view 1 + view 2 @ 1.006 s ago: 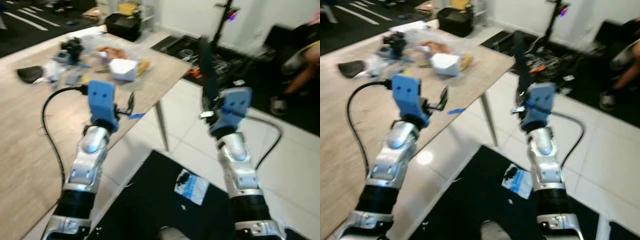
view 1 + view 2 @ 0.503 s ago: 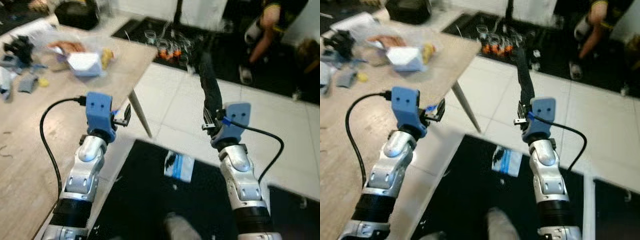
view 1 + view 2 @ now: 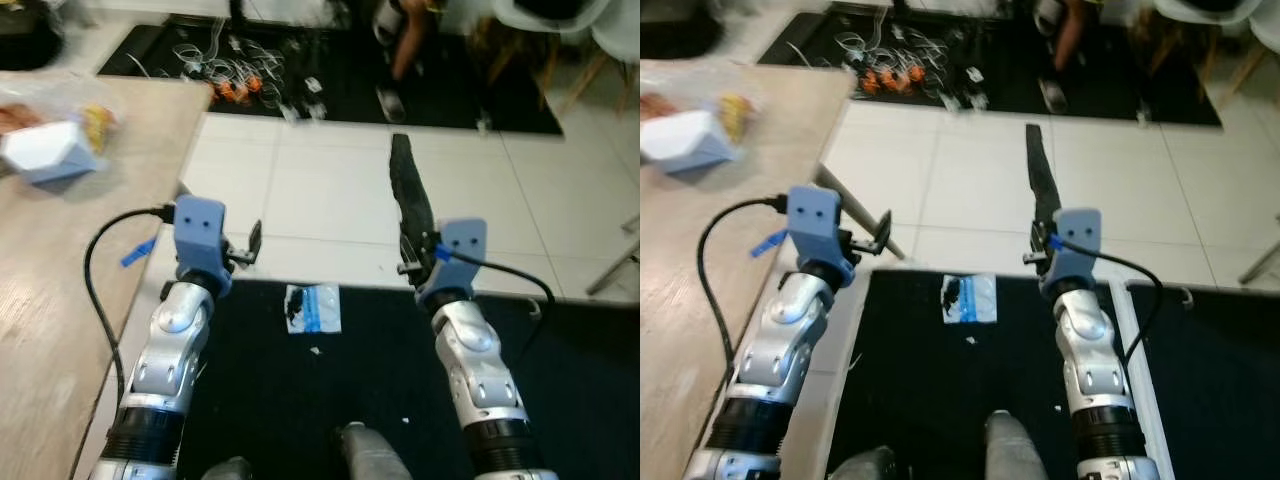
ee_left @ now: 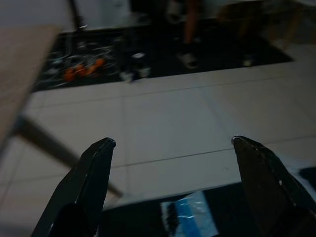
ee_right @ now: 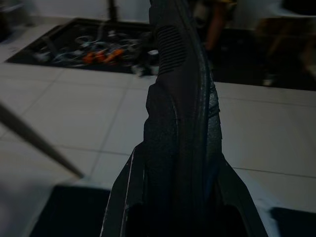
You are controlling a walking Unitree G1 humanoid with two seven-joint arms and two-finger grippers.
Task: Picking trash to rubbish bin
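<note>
black and rubbery, a long flat strip of trash [image 3: 405,190] stands up out of the right gripper [image 3: 414,245], which is clamped on its lower end; in the right wrist view the same ridged piece [image 5: 180,108] runs straight out between the two fingers. so one item looks picked and is being carried over the white tiled floor [image 3: 320,180], right of the desk [image 3: 60,270].

left gripper [image 3: 250,243] is held up just off the desk's right edge, fingers [image 4: 94,182] spread wide with nothing between them.

on the black mat [image 3: 330,390] near the robot lies a small blue and white wrapper [image 3: 313,307], between the two arms and a little ahead of them; it can also be made out below the open left fingers in the left wrist view [image 4: 190,220]. that looks like trash yet to collect.

far left on the desk sit a white crumpled packet [image 3: 45,155] and some orange and yellow scraps [image 3: 95,118], blurred, so more clearing probably waits there too.

far across the floor a dark mat holds a tangle of cables [image 3: 235,65], and a person's leg [image 3: 405,50] stands beside it.

no rubbish bin can be made out, so my judgement is the task is early to midway: one piece in hand, not yet dropped, a bin to be reached, and the wrapper plus the desk litter left.
</note>
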